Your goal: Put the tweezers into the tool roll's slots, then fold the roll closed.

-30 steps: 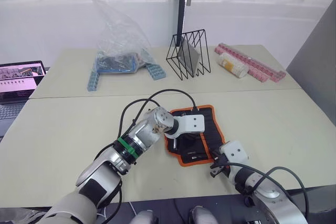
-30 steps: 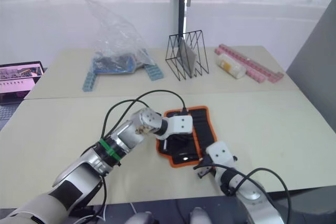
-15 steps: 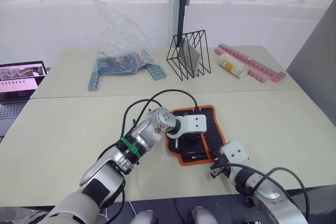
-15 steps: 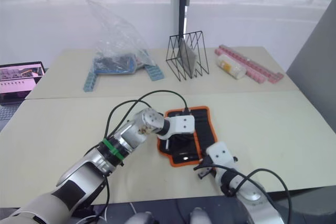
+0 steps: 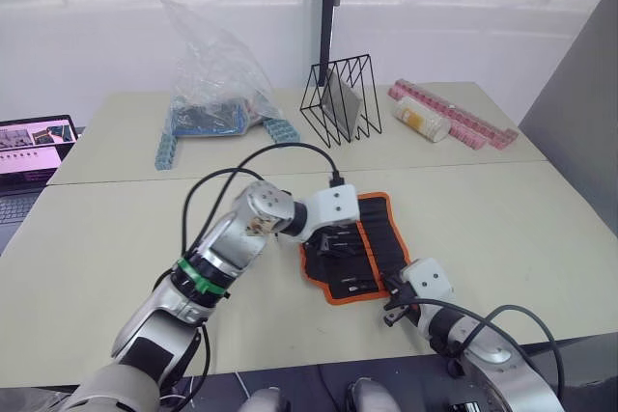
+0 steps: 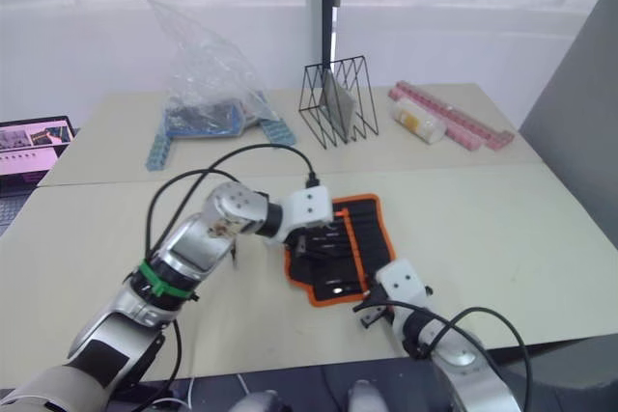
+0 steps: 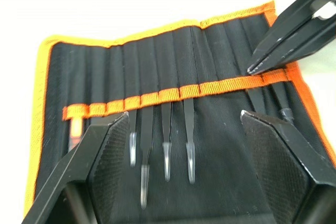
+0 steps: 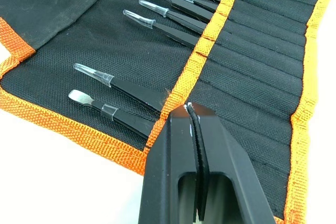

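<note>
**A:** Where was the tool roll [image 5: 359, 243]?

**B:** It lay unfolded and flat on the near table [image 5: 521, 229], inner face up, orange piping all round. The black wire rack [image 5: 338, 100] stood well beyond it on the far table, with the clear plastic bag [image 5: 214, 74] off to the robot's left of that rack and the pink blocks [image 5: 454, 121] to its right.

**A:** And the tweezers?

**B:** The tweezers [image 7: 165, 140] were already seated in the slots [image 7: 157, 72], their clear-capped tips sticking out past the orange inner stripe [image 7: 173, 94]. In the left wrist view four sat side by side near the middle of the roll; the right wrist view showed two more [image 8: 118, 95] toward one end of the roll.

**A:** What was the left gripper [image 7: 184, 150] doing?

**B:** It hung just above the roll's inner face, fingers [image 7: 107, 150] spread wide apart, with the four tweezers lying between them. They gripped nothing.

**A:** The right gripper [image 8: 193, 129]?

**B:** At the roll's near edge, on the robot's right side. Its two fingers were pressed together with only a thin seam between them, tips over the orange stripe. Whether the tips touched the fabric, I couldn't tell. I saw nothing caught between them.

**A:** Anything else near the roll?

**B:** A laptop [image 5: 34, 147] sat far to the roll's left, at the table's edge.
</note>
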### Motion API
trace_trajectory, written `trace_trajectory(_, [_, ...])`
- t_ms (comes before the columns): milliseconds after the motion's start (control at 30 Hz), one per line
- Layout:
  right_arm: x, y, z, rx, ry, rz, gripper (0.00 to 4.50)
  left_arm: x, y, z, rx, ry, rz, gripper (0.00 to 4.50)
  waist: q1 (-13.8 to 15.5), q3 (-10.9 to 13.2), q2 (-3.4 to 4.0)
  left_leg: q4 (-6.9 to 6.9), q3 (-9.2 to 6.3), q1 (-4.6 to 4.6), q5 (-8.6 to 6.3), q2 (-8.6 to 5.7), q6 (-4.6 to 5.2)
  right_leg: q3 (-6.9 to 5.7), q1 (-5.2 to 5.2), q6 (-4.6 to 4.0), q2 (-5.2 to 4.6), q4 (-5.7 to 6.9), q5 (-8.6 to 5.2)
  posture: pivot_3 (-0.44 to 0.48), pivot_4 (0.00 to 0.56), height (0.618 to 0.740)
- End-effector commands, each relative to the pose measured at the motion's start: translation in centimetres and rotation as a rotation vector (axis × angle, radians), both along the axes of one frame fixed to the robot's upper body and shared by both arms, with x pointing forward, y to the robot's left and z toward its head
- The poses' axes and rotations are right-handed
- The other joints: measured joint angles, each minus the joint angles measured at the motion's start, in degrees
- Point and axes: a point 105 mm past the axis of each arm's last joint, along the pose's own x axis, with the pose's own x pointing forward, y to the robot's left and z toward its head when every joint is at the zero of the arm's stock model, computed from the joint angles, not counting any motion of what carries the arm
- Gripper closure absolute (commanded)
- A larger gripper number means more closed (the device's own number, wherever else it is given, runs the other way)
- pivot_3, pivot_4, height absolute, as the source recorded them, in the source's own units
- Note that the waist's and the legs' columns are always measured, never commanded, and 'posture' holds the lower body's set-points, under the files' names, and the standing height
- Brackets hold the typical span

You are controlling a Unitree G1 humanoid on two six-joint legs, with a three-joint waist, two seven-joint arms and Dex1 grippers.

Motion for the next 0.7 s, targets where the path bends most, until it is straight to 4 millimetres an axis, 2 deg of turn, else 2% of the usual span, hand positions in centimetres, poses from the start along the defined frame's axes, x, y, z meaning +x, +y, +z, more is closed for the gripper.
trace_trajectory(33, [-0.9,-0.2,-3.0,-0.016,0.143,0.005,4.50,0.2,3.4,1.5,-0.089,-0.013,0.108,0.86,-0.4,0.0,0.02,-0.02,0.00,0.04,0.00,0.01,0.00,0.01,0.00,0.00,0.01,0.00,0.00,0.000,0.150,0.724])
trace_trajectory(167, [-0.8,-0.5,-2.9,-0.016,0.140,0.006,4.50,-0.3,9.0,0.9,-0.156,0.001,0.286,0.86,-0.6,0.0,0.02,-0.07,0.00,0.09,0.00,0.03,-0.01,0.06,-0.02,-0.02,0.01,0.00,0.00,0.000,0.150,0.724])
trace_trajectory(300, [-0.7,-1.0,-2.7,-0.013,0.136,0.005,4.50,-1.8,13.5,0.0,-0.191,0.005,0.441,0.86,-0.4,0.0,0.02,-0.11,0.00,0.09,-0.01,0.02,0.00,0.06,0.00,-0.02,-0.03,-0.03,0.00,0.000,0.150,0.724])
trace_trajectory(367, [-0.6,-1.2,-2.5,-0.005,0.130,0.006,4.50,-3.0,16.0,-0.7,-0.213,0.022,0.538,0.37,-0.4,0.0,0.02,-0.12,0.00,0.12,-0.02,0.02,0.00,0.06,0.04,-0.02,-0.04,-0.08,0.00,0.000,0.150,0.724])
trace_trajectory(433, [-0.6,-1.5,-2.5,-0.007,0.130,0.010,4.50,-4.1,17.8,-1.2,-0.229,0.026,0.603,0.03,-0.3,0.0,0.03,-0.27,0.00,0.22,-0.15,0.02,0.23,0.10,0.06,-0.02,-0.07,-0.10,0.00,0.000,0.150,0.724])
trace_trajectory(533, [-0.5,-2.0,-2.4,-0.008,0.129,0.012,4.50,-6.1,20.6,-1.7,-0.285,0.024,0.731,0.03,0.1,0.0,0.03,-0.28,0.00,0.25,-0.21,0.03,0.33,0.07,0.07,-0.03,-0.06,-0.12,0.00,0.000,0.150,0.724])
trace_trajectory(700, [-0.3,-2.3,-2.3,-0.006,0.123,0.022,4.50,-10.0,23.9,-3.1,-0.367,0.020,0.869,0.03,0.8,0.0,0.02,-0.32,0.00,0.56,-0.30,0.02,0.45,0.01,0.23,-0.03,-0.14,-0.26,0.00,0.000,0.150,0.724])
